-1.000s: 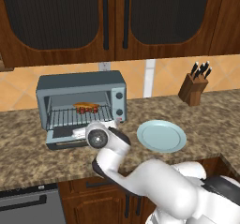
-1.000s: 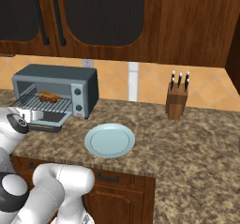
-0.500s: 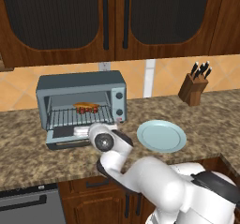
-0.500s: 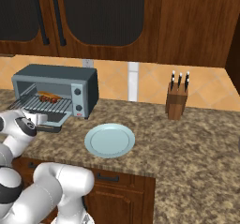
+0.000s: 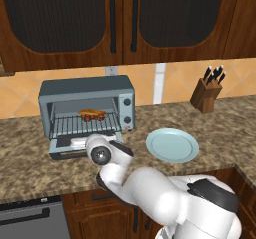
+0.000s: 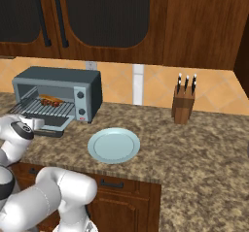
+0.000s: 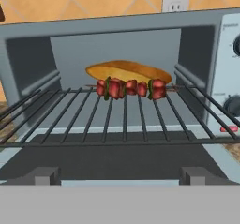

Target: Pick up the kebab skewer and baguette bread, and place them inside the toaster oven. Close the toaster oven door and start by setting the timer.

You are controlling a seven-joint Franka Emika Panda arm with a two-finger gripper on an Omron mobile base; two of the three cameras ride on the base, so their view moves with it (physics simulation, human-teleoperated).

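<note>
Kebab skewer (image 7: 129, 87) and baguette bread (image 7: 129, 71) lie crosswise on the toaster oven (image 5: 85, 90) rack; toaster oven door (image 7: 117, 164) hangs folded down, its handle bar running sideways just before the released, empty gripper (image 5: 100, 150).

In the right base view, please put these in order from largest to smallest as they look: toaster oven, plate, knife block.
1. toaster oven
2. plate, though it sits nearer the camera, so this is unsure
3. knife block
</note>
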